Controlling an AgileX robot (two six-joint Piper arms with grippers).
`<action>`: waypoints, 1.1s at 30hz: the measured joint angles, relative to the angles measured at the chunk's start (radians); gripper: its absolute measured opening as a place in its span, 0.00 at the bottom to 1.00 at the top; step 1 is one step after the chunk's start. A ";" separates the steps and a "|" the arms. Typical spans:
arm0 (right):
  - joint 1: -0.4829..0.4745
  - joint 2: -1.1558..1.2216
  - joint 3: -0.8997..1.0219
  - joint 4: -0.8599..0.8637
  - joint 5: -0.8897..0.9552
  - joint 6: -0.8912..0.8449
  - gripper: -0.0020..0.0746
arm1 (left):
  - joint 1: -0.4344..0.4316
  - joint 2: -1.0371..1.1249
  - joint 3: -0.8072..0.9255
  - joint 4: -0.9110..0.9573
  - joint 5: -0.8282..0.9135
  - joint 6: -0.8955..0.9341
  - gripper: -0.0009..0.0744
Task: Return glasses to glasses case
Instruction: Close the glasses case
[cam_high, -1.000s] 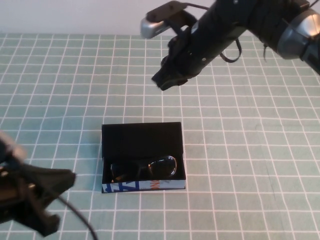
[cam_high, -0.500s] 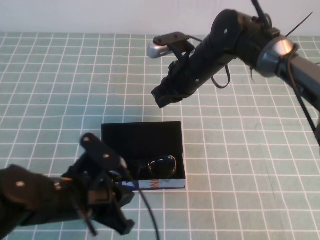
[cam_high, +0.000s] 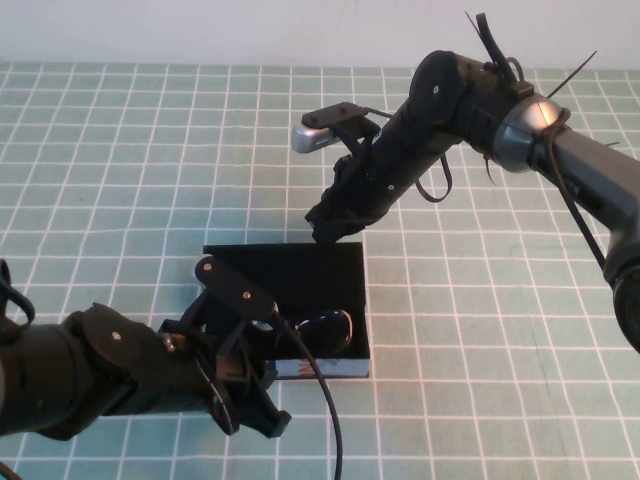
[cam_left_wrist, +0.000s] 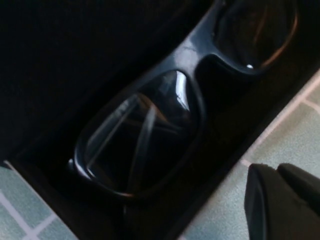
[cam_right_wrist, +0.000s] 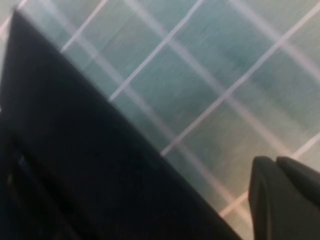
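Observation:
The black glasses case (cam_high: 285, 272) lies open on the green grid mat, lid (cam_right_wrist: 75, 165) laid back flat. Inside it lie the black-framed glasses (cam_high: 331, 331), lenses up; the left wrist view shows them (cam_left_wrist: 192, 55) close up against the black lining. My left gripper (cam_high: 264, 420) is shut and empty, low over the mat at the case's front left corner, its tip (cam_left_wrist: 275, 172) just outside the case wall (cam_left_wrist: 205, 195). My right gripper (cam_high: 325, 230) is shut and empty too, hovering just above the lid's far edge, with its tip (cam_right_wrist: 275, 162) over the mat.
The green mat (cam_high: 500, 350) with white grid lines covers the table. A black cable (cam_high: 328, 410) loops from the left arm across the case's front. A white wall (cam_high: 150, 30) bounds the far side.
My left arm has swung in from the lower left corner to the case's front left side. My right arm has come down and toward the lid's far edge.

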 joint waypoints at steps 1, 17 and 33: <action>0.000 0.000 0.000 0.006 0.017 -0.014 0.01 | 0.000 0.000 0.000 0.000 -0.002 0.000 0.01; 0.000 0.000 0.000 0.082 0.071 -0.091 0.01 | 0.000 0.010 0.000 -0.002 0.084 -0.004 0.01; 0.000 -0.021 -0.001 0.128 0.108 -0.205 0.01 | 0.000 0.072 -0.007 -0.008 0.024 -0.006 0.01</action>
